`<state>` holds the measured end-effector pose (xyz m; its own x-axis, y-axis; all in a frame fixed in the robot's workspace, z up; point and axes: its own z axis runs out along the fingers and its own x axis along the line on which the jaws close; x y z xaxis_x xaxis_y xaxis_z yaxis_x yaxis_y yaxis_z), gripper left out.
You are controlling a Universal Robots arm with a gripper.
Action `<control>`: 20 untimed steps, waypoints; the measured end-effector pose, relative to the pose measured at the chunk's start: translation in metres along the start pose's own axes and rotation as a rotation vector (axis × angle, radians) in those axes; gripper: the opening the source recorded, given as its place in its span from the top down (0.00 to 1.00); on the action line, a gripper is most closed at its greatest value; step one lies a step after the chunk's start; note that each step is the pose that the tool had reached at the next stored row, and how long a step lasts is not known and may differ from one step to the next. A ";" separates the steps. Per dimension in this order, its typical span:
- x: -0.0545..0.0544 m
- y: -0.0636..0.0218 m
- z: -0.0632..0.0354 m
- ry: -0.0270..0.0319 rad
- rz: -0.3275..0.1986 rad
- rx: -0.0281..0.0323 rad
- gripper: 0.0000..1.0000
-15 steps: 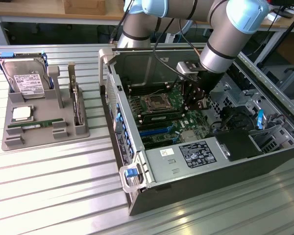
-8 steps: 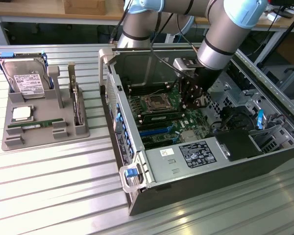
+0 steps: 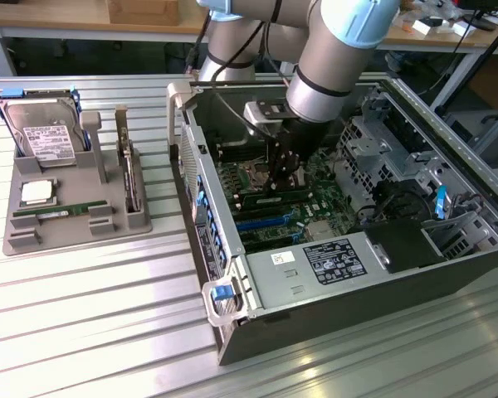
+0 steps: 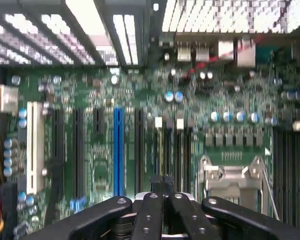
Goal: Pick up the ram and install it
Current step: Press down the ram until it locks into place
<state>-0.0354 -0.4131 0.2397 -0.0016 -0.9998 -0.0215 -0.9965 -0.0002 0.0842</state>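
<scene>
Long, narrow, dark green ram (image 3: 261,200), standing on edge in a slot of the motherboard (image 3: 315,195) inside the open computer case (image 3: 232,332). Set lengthwise just beside the processor socket, directly under the tips of the closed fingers (image 3: 284,178), apparently touching them. Another thin green stick (image 3: 54,213) with a white label, standing on edge in the grey holder (image 3: 75,232) on the tabletop, well apart from the case.

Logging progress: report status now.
Gripper shut, inside the PC case. Ram lying along the motherboard slots, right under it. Nothing in the way.
</scene>
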 end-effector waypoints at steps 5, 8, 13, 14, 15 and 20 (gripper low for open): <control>0.000 0.0214 0.0096 0.0005 0.000 0.0002 0.90; 0.000 0.0214 0.0109 0.0002 0.000 0.0003 0.90; 0.000 0.0138 0.0012 -0.0123 -0.001 0.0006 0.90; 0.000 0.0055 0.0004 -0.0147 -0.001 -0.0002 0.90; 0.000 -0.0017 -0.0002 -0.0163 -0.001 -0.0014 0.90; 0.000 -0.0534 -0.0045 -0.0265 -0.002 -0.0174 0.90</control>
<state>0.0182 -0.4135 0.2397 -0.0024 -0.9988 -0.0480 -0.9948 -0.0025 0.1015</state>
